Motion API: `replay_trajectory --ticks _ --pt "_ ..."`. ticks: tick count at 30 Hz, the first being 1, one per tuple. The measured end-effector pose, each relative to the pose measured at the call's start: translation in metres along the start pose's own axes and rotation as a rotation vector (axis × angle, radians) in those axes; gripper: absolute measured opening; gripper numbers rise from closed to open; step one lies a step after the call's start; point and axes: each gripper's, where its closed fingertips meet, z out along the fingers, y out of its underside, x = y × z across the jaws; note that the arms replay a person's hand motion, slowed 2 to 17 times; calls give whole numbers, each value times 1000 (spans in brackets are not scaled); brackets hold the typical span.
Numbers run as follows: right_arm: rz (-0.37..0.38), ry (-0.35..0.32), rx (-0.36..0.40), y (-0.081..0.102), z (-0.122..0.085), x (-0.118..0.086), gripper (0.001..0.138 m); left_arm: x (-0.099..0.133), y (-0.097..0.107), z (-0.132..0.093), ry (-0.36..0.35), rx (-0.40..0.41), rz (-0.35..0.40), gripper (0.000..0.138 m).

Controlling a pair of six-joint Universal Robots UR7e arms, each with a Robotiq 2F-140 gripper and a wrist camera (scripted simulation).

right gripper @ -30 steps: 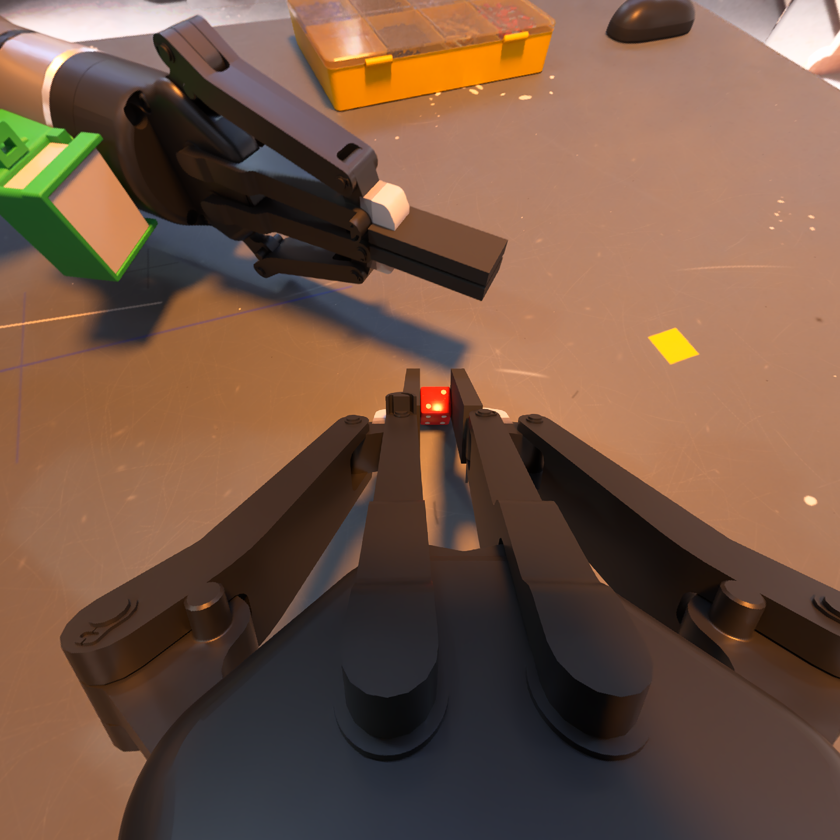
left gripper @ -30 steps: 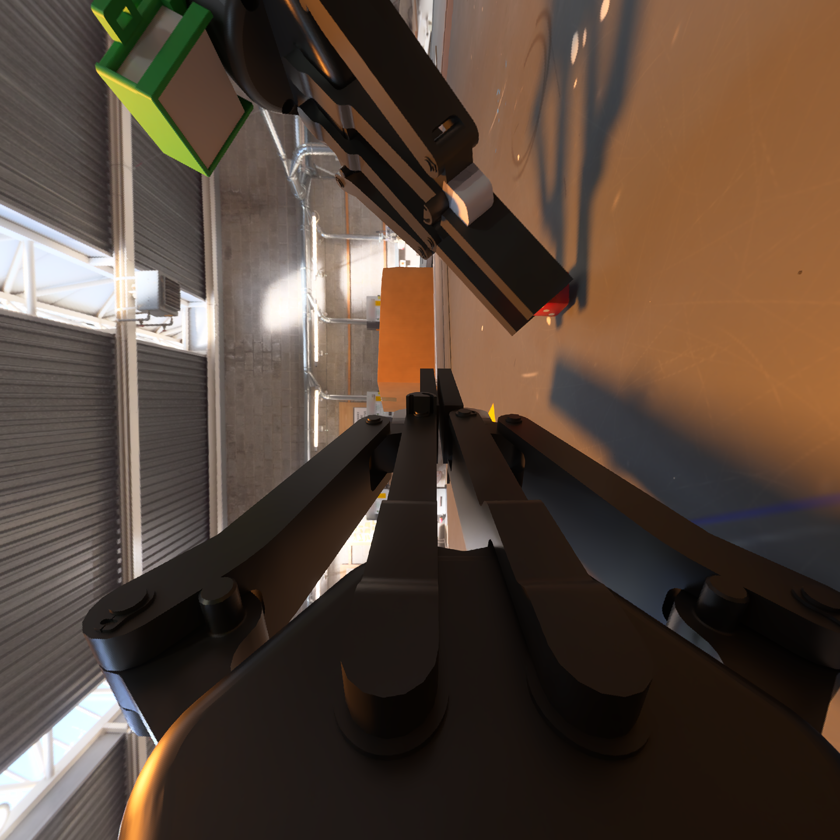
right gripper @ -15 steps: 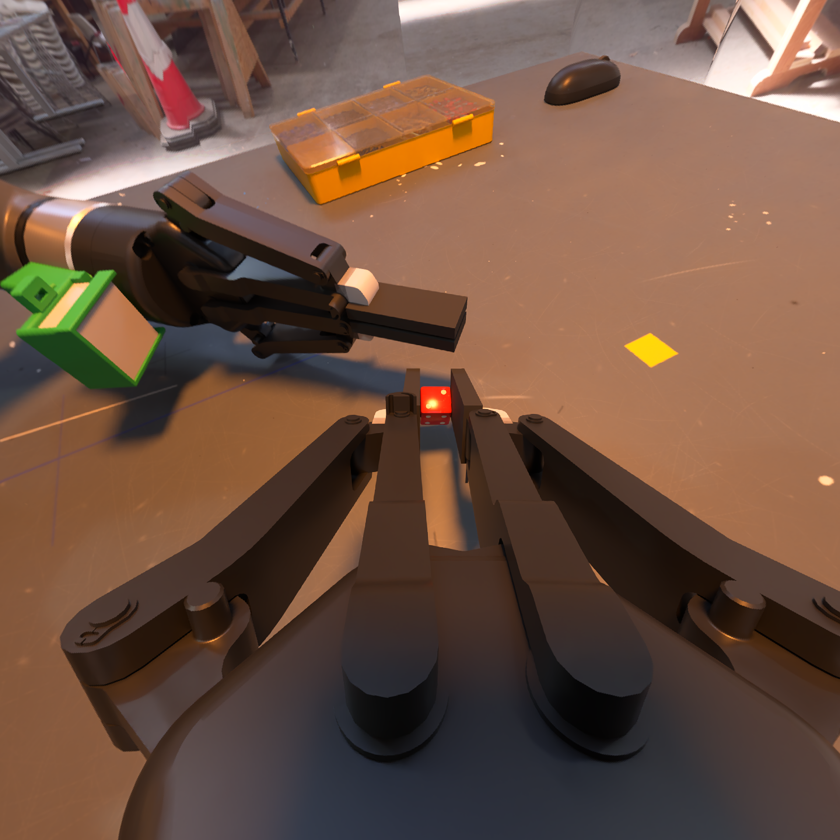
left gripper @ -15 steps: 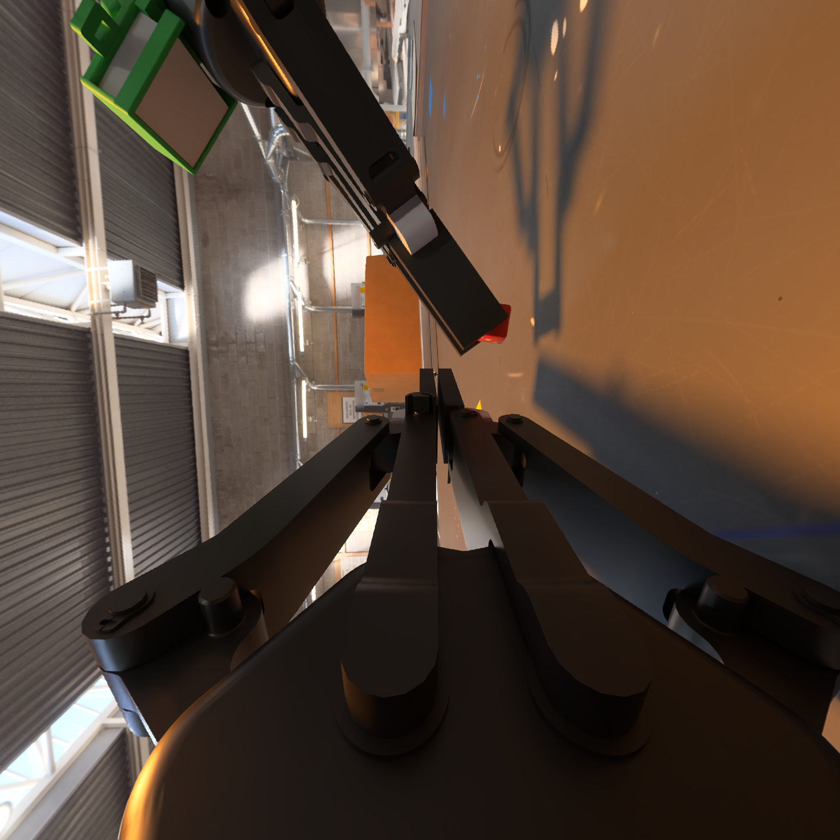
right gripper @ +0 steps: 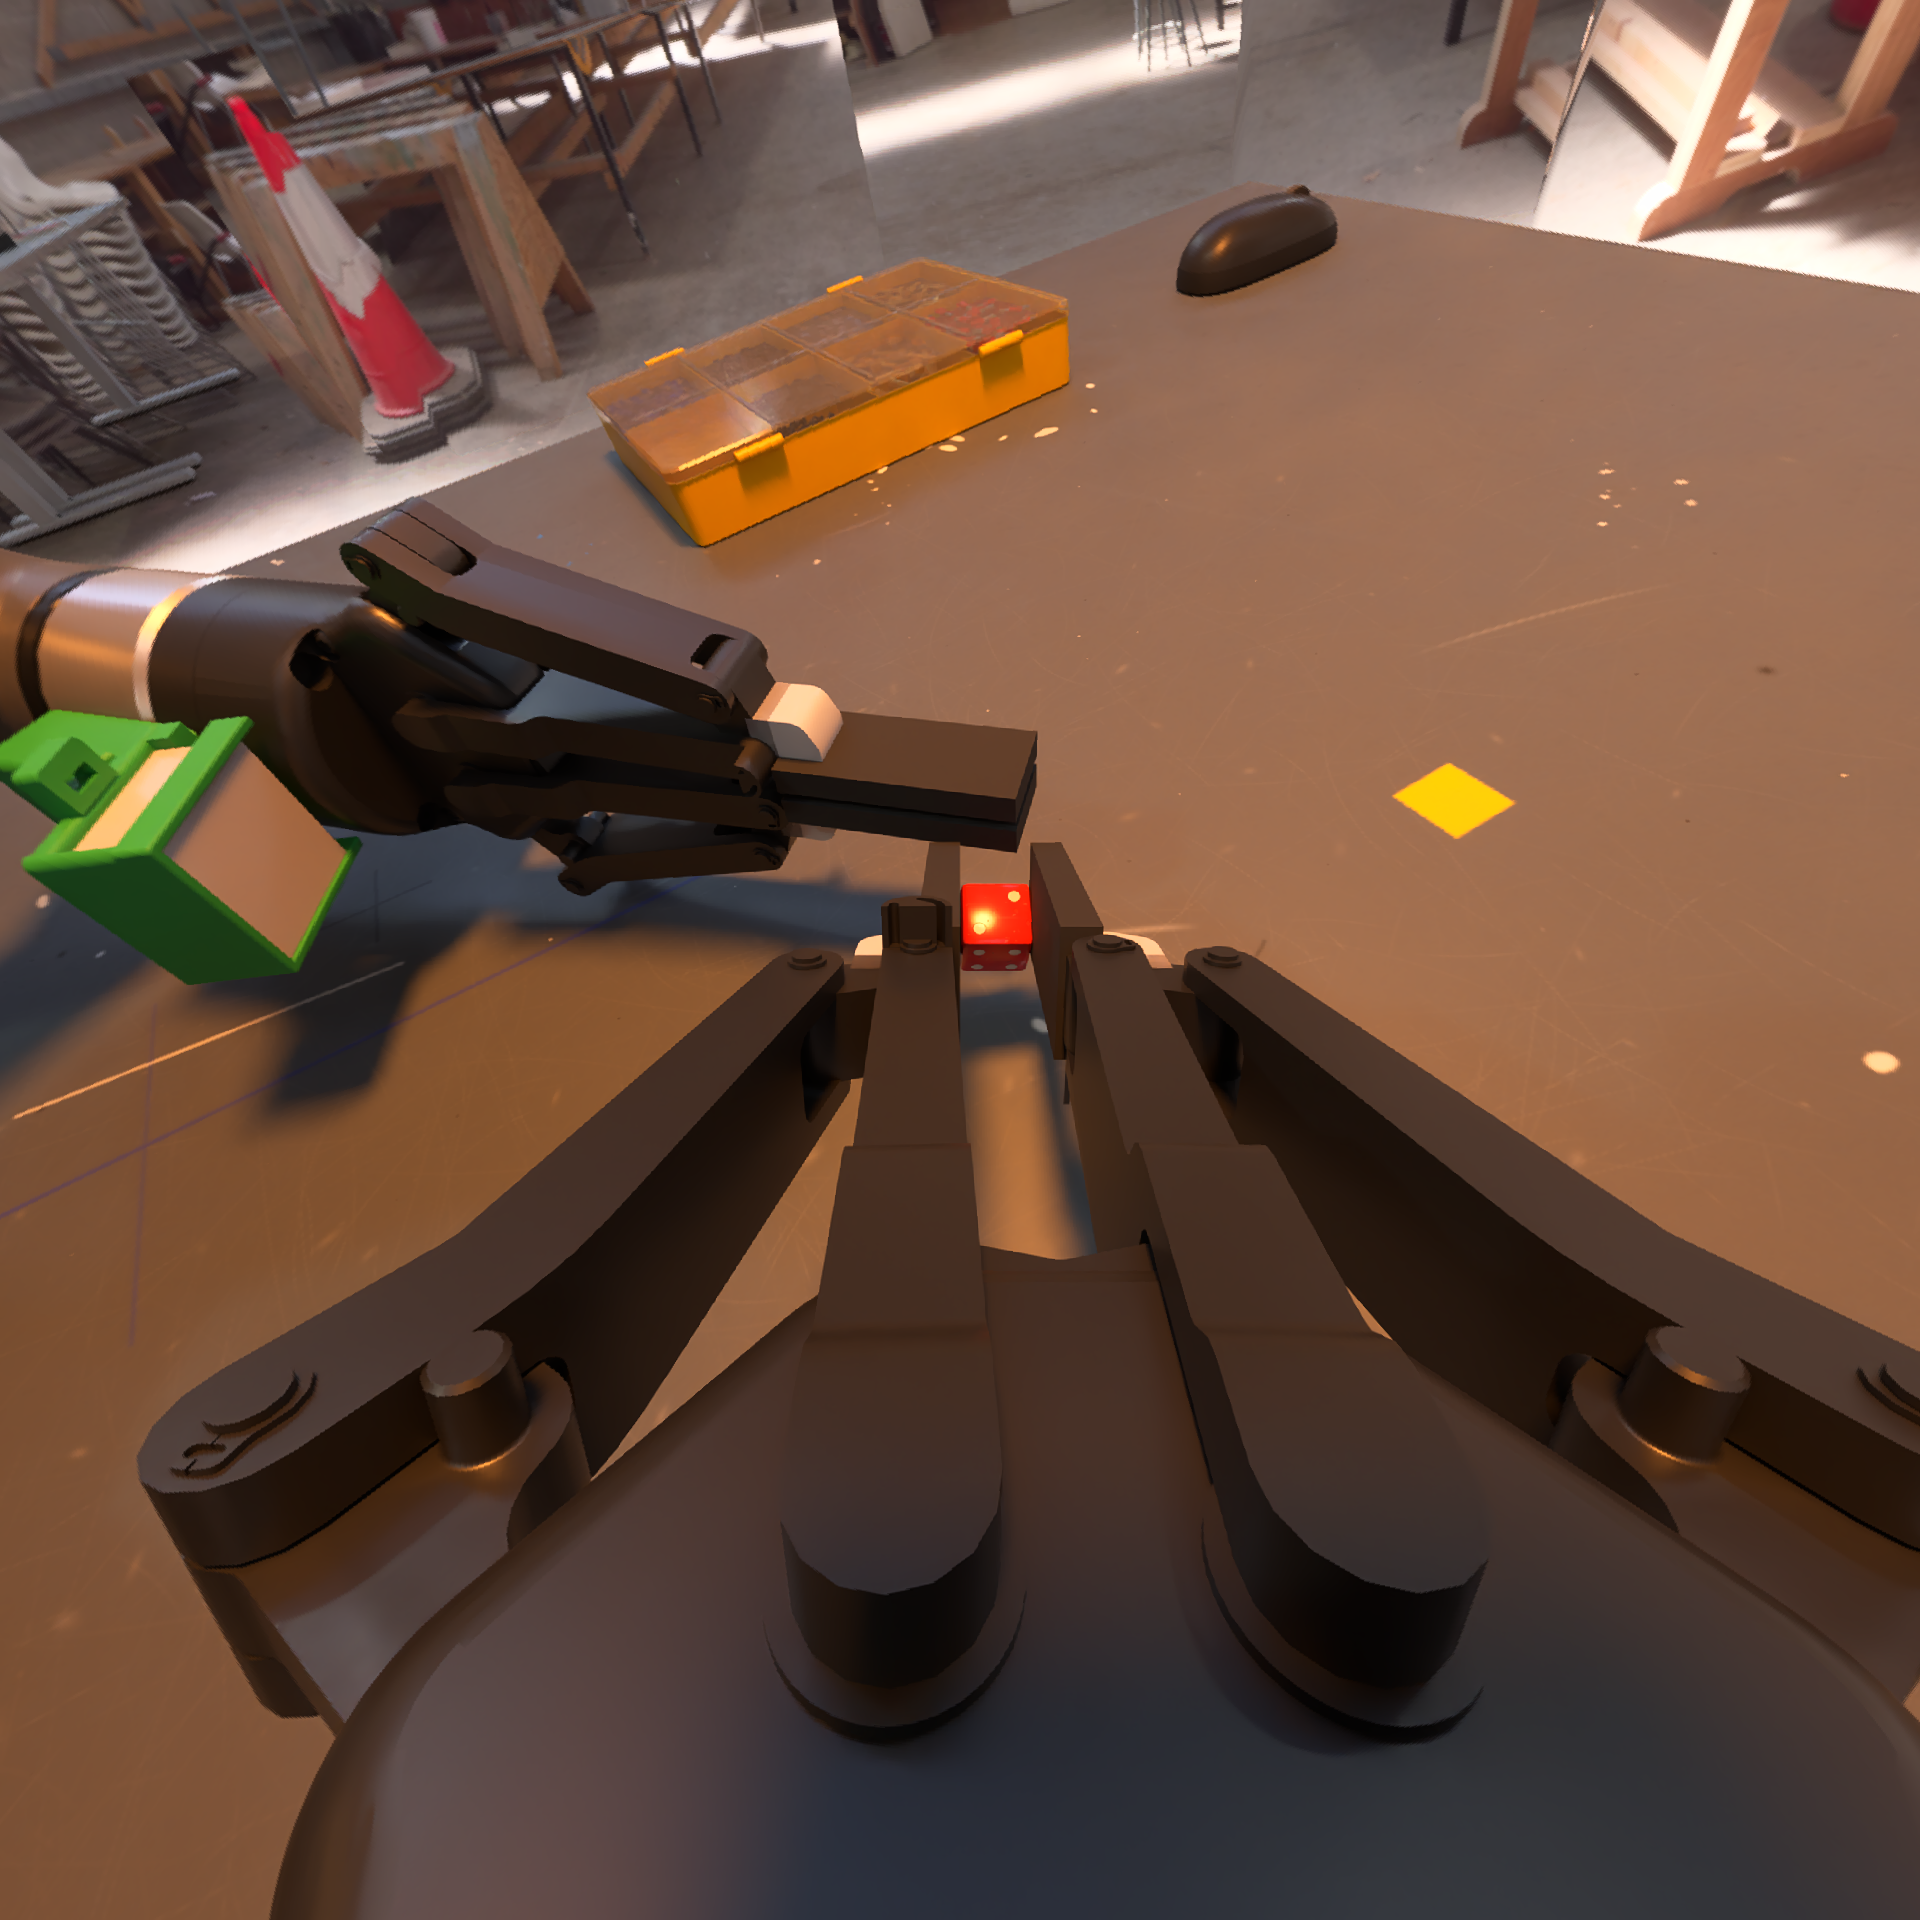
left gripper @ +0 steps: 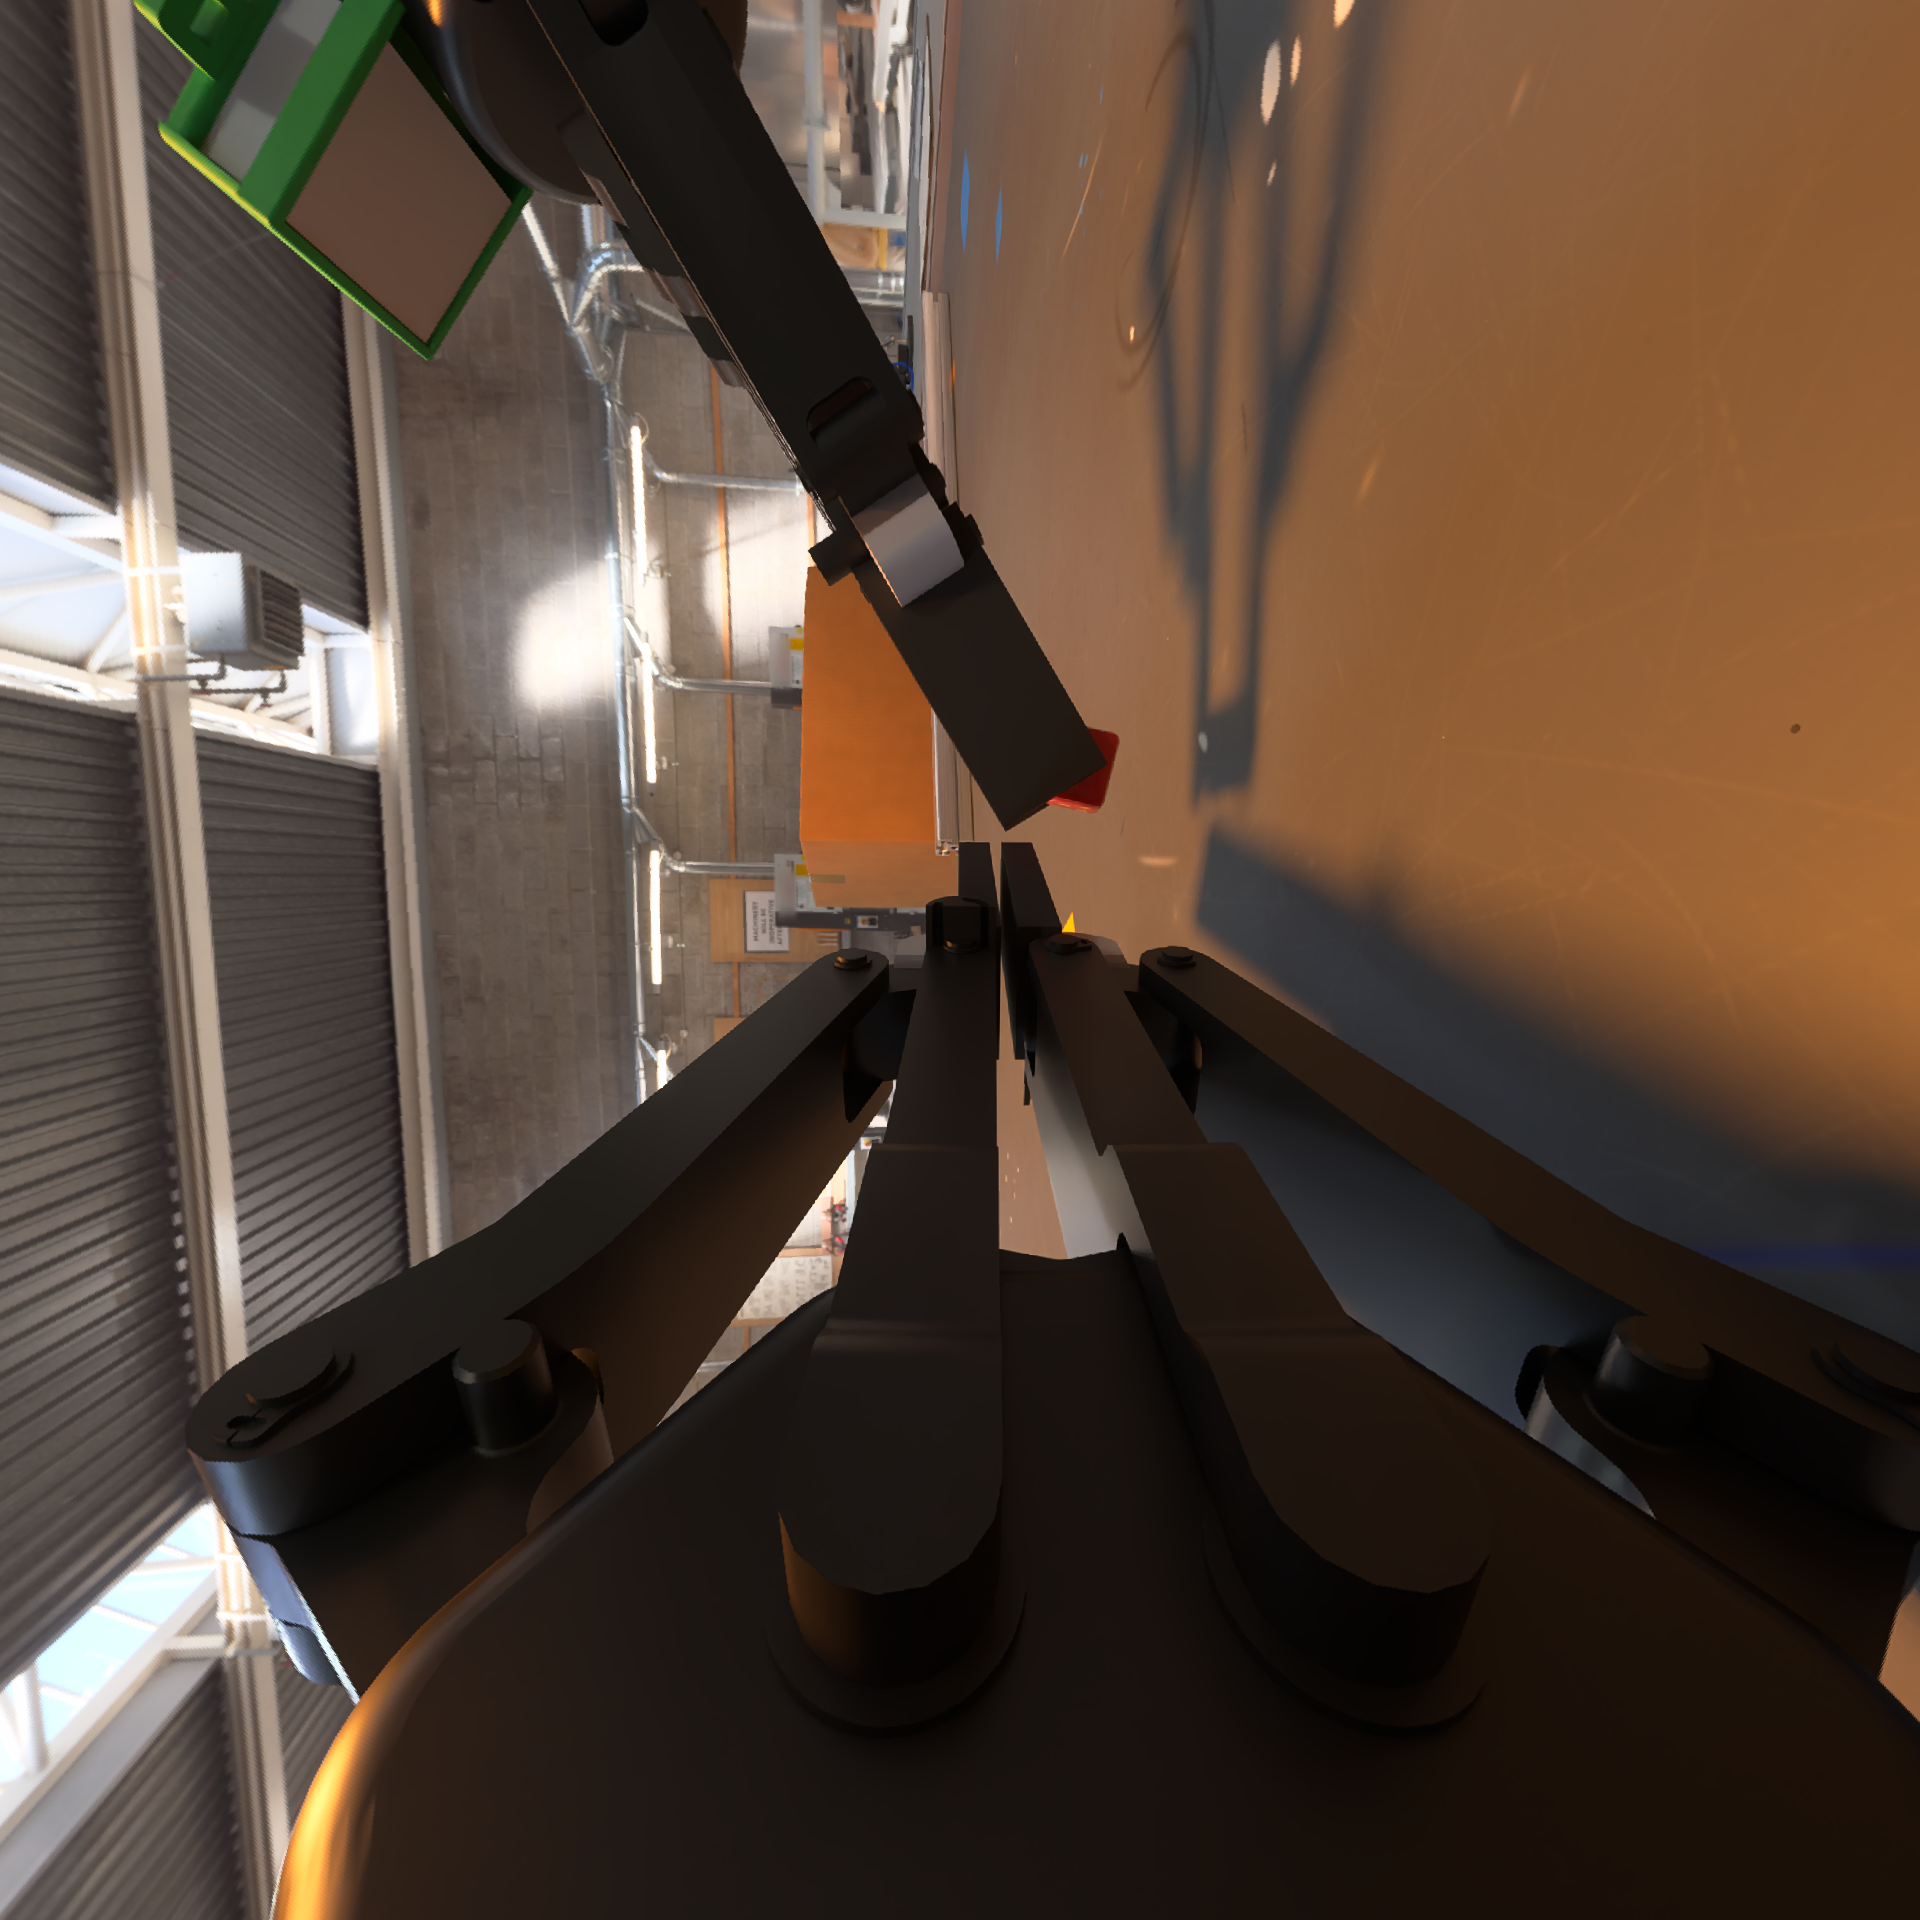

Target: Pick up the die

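Observation:
The red die (right gripper: 995,920) with white pips sits clamped between my right gripper's (right gripper: 995,902) two fingertips, held above the brown table (right gripper: 1558,582), with its shadow on the surface below. In the left wrist view the die (left gripper: 1086,774) peeks out from behind the right gripper's near finger (left gripper: 987,696). My left gripper (left gripper: 992,873) is shut and empty. In the right wrist view it (right gripper: 1023,784) hovers level above the table, its tip just beyond and above the die.
An orange compartment box (right gripper: 831,395) with a clear lid lies at the far side of the table. A black rounded object (right gripper: 1257,239) sits near the far edge. A yellow square mark (right gripper: 1452,798) is on the table to the right. A traffic cone (right gripper: 353,301) stands on the floor beyond.
My right gripper has risen from the table with the die in it, so more of the far table and room shows. The left gripper has stayed shut in about the same place.

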Motion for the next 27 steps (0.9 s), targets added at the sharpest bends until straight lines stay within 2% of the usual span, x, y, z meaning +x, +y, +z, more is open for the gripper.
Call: replay_trajectory --ticks 6,14,27 --pt "-13 29 -8 1 1 3 18 1 1 2 24 -12 -33 3" --pt "-1 34 -3 -1 2 4 18 1 0 5 44 -27 -80 3" --pt "29 22 25 -4 0 4 18 7 5 9 82 -61 -103 3"
